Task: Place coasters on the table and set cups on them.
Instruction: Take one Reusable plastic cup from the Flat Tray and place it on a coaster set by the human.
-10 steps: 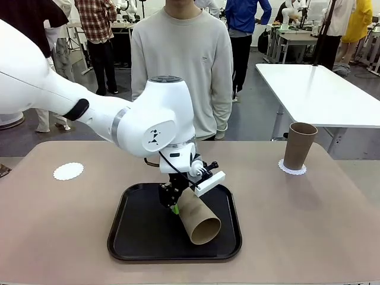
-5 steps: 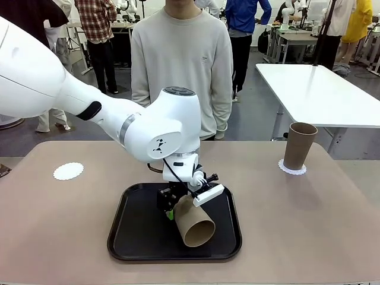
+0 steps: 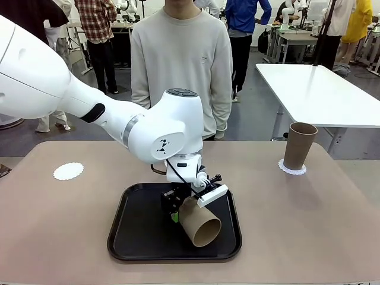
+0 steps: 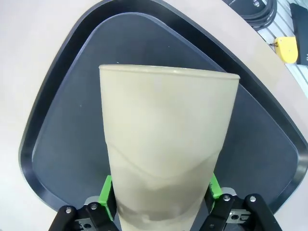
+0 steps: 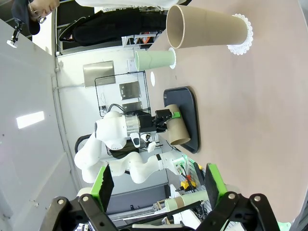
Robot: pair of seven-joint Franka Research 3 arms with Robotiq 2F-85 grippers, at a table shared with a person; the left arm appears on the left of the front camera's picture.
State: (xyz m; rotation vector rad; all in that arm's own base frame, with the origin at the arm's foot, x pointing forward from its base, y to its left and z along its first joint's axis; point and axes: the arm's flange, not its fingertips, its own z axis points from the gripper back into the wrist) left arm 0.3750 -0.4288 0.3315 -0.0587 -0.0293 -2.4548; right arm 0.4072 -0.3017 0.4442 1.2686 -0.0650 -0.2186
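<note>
A tan-brown cup (image 3: 199,223) lies tilted on the black tray (image 3: 133,234), mouth toward the camera. My left gripper (image 3: 176,209) is shut on its narrow base end. In the left wrist view the green pads (image 4: 106,197) press both sides of this cup (image 4: 166,139). A second tan cup (image 3: 298,145) stands upright on a coaster (image 3: 292,169) at the table's far right. A bare coaster (image 3: 68,171) lies at the far left. My right gripper (image 5: 159,187) hangs open above the table (image 5: 260,120), with that upright cup (image 5: 207,28) and a mint green cup (image 5: 154,60) beyond it.
A person in a pale sweater (image 3: 181,65) stands at the far side, behind the tray. A glossy white table (image 3: 320,92) stands at the back right. The beige tabletop (image 3: 309,225) is bare to the right of the tray.
My left wrist has shifted a little over the tray and its fingers have closed on the lying tan cup. The right cup and the coasters have not moved.
</note>
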